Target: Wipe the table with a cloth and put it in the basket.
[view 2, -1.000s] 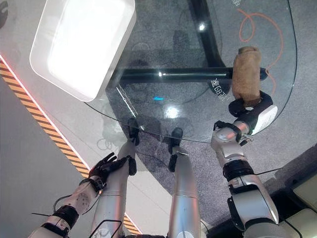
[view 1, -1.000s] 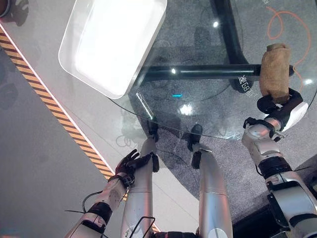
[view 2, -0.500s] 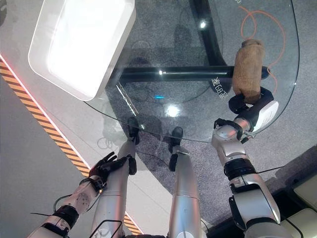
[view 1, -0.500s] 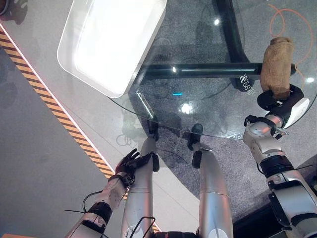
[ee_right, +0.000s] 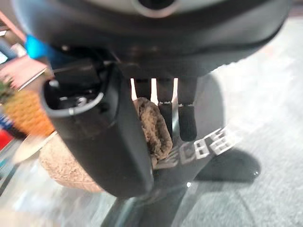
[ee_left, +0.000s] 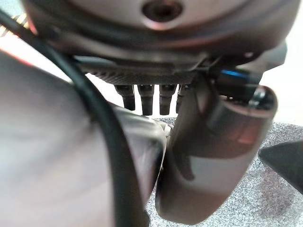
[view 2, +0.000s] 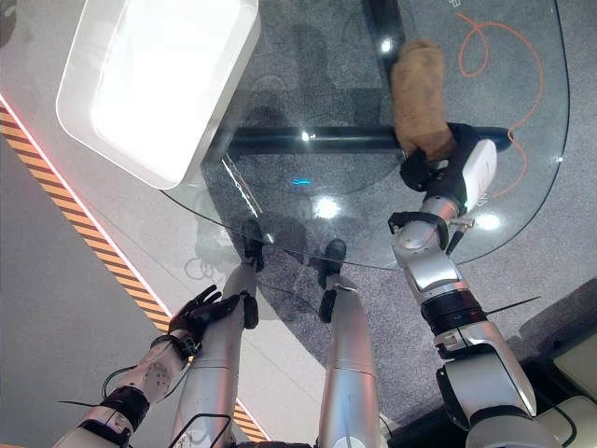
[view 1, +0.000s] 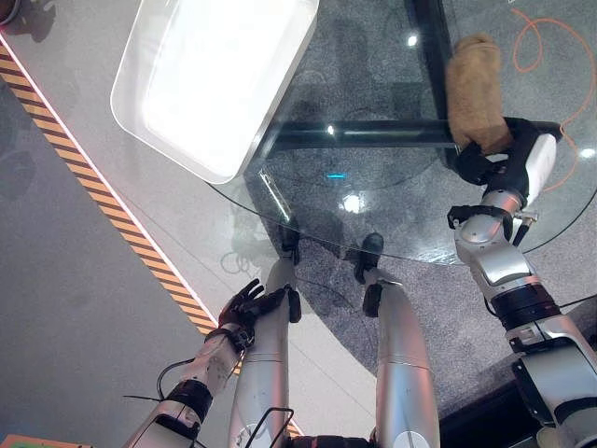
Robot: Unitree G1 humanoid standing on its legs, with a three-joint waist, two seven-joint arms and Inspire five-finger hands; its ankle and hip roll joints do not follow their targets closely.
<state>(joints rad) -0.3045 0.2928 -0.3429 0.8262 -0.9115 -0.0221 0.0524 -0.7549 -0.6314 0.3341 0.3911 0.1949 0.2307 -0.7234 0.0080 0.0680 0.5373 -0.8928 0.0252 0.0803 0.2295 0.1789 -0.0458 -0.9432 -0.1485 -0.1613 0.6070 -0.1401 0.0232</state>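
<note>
Right hand (view 1: 499, 159) has carried the brown rolled cloth (view 1: 476, 91) up and left across the round glass table (view 1: 373, 215) – a second ago it sat near the right rim, now it lies upper centre-right of the left eye view, over the dark crossbar. Fingers and thumb curl round the cloth's near end, pinching it. Cloth is held above the table, being carried toward the basket. White basket (view 1: 216, 82) sits upper left, overhanging the table edge, well apart from the cloth – bare glass between them leaves room. Left hand (view 1: 244, 306) hangs low, lower left, fingers relaxed, holding nothing.
</note>
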